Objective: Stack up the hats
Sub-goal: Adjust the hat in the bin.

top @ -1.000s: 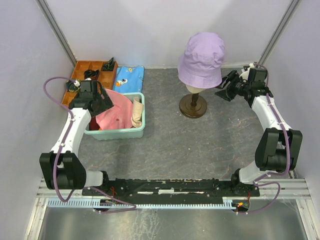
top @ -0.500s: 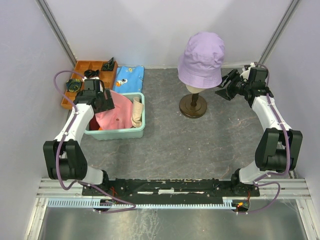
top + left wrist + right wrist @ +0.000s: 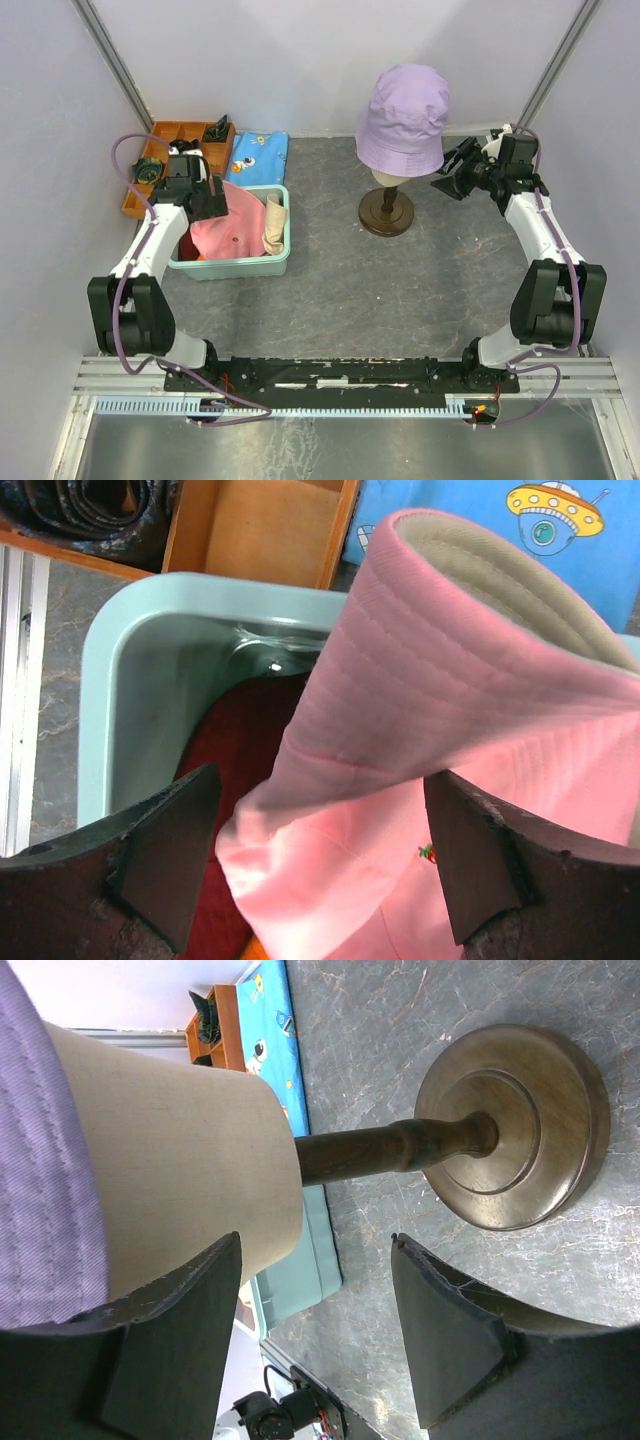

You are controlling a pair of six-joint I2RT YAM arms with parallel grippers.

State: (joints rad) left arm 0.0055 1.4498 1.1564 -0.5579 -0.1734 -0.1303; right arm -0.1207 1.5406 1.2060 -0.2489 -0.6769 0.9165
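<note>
**Left arm closes in on the bin of hats**

Your left end effector (image 3: 325,855), jaws apart, has slid farther over the teal bin (image 3: 230,268) in the past second, its elbow folding back. It hangs above the pink hat (image 3: 420,710), with the dark red hat (image 3: 250,750) beneath, so a pick looks next. Beyond, your right end effector (image 3: 315,1330), also apart and empty, hovers beside the mannequin head (image 3: 170,1160) wearing the lavender hat (image 3: 403,120).

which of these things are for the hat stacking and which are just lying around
For the job: lavender hat, pink hat, cream-beige hat, dark red hat.
Not part of it: blue patterned cloth, wooden tray, mannequin stand, teal bin.
</note>
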